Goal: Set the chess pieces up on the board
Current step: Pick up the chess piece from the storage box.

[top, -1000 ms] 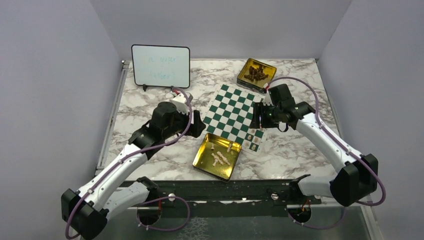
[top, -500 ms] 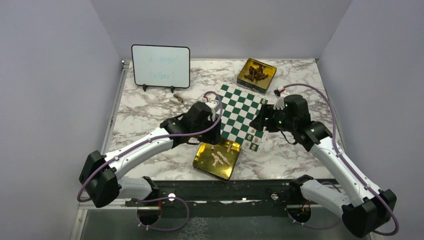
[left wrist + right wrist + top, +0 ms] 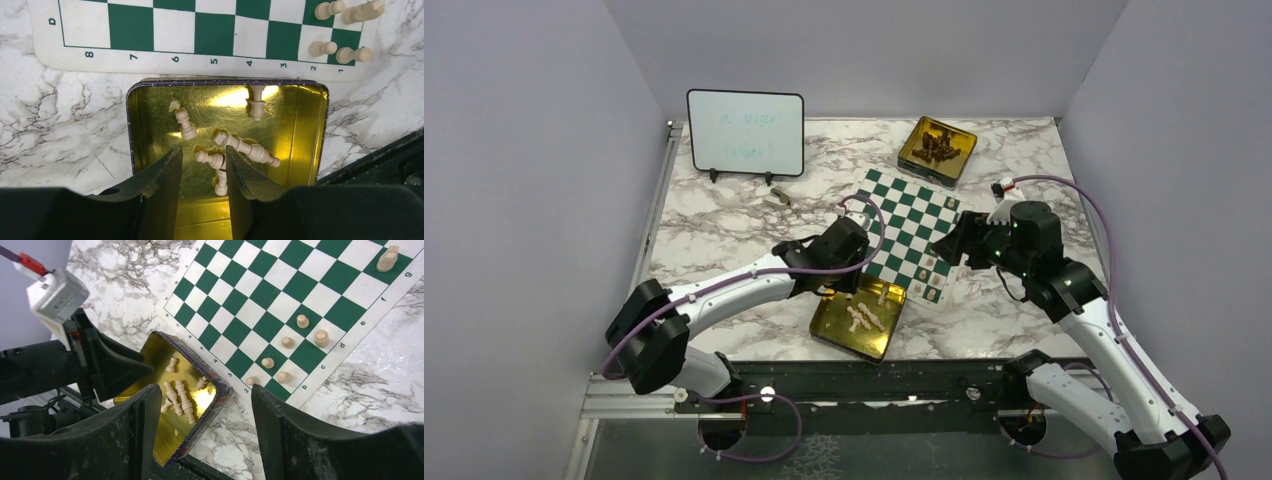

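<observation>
Swinging across from the table's left side, the left arm has brought its left claw (image 3: 846, 288) down over the square gold metal tin (image 3: 832, 322) at the near edge, its fingers narrowing on the way. The right claw (image 3: 951, 246) has eased back off the right edge of the flat green-and-white checked chessboard (image 3: 902, 212). From above, small pale cream chess pieces (image 3: 862, 317) lie in that tin, and a few stand on the chessboard's near right corner. A second gold tin of dark pieces (image 3: 937, 148) and a black-framed whiteboard (image 3: 745, 132) sit at the far side of the marbled table (image 3: 714, 215).

At the left wrist, the left claw (image 3: 202, 152) hangs low over the tin (image 3: 295, 130). Its fingers stand a narrow gap apart, with one of the chess pieces (image 3: 207, 159) lying below them. Neither finger touches it.

At the right wrist, the right claw (image 3: 200, 392) gapes wide and empty by the chessboard's right edge. A cluster of pieces stands on the chessboard (image 3: 280, 290) just beyond.
</observation>
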{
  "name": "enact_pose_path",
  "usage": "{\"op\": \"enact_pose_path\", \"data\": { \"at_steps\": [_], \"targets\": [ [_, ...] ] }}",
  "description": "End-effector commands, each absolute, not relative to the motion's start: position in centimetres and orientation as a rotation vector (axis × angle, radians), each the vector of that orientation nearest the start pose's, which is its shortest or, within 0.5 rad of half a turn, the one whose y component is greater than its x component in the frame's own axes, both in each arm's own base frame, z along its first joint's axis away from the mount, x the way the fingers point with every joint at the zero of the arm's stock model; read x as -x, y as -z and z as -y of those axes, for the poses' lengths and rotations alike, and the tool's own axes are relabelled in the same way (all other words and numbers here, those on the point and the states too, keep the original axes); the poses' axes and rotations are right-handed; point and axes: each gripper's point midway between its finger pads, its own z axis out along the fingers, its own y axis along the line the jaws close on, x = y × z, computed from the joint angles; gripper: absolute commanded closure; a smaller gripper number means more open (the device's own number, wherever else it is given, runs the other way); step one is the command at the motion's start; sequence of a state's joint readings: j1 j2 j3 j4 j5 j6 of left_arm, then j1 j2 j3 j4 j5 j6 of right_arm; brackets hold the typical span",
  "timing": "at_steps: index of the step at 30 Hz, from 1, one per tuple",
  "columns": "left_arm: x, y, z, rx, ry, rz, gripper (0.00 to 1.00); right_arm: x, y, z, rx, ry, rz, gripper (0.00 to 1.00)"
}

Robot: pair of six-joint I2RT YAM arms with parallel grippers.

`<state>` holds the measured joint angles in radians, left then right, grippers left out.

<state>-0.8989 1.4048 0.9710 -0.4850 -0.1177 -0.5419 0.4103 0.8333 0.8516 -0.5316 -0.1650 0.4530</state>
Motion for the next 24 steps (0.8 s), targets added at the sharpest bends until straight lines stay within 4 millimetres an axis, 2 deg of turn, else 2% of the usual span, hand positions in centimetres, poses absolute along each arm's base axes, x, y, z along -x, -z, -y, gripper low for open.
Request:
{"op": "enact_pose_path", "data": {
  "at_steps": [1,12,24],
  "targets": [
    [-22.3,-8.8,27.4,-0.376,0.418,-2.503,0.63,-24.1,-22.5,-14.8,0.012,-0.666,-2.121,0.29],
    [-21.9,-5.8,28.2,-0.384,0.418,-2.552,0.67,-24.0,-22.7,-14.2,-0.006,-0.641,-2.104,0.29],
    [-21.7,-3.3,27.1,-0.381,0.325,-2.602,0.71,-23.9,-22.3,-14.0,-0.003,-0.625,-2.117,0.28]
  ]
}}
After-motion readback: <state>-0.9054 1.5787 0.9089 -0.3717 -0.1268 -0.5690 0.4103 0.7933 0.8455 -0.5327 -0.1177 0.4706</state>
